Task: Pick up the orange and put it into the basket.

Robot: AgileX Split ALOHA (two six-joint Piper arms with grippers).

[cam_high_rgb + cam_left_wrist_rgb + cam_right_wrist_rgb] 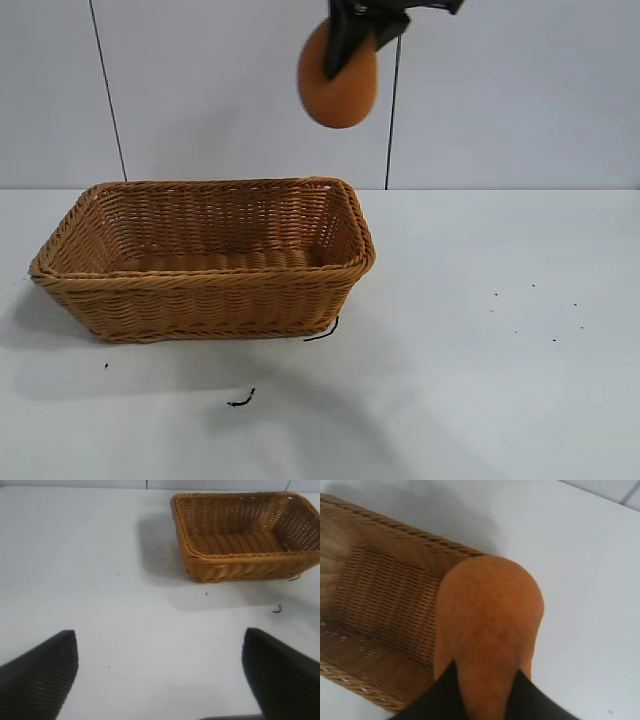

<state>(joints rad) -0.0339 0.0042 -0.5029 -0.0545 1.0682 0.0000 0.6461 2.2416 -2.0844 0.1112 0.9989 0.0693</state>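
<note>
Jaws of your right gripper [352,40] pinching orange [338,85], held high above basket [205,283], over its right end. Your left gripper [160,672]: fingers spread wide, nothing between, hovering over table [500,350] well clear of basket.

You see the right gripper [352,45] cut off at the exterior view's top edge; its finger hides part of the orange [340,95].
</note>
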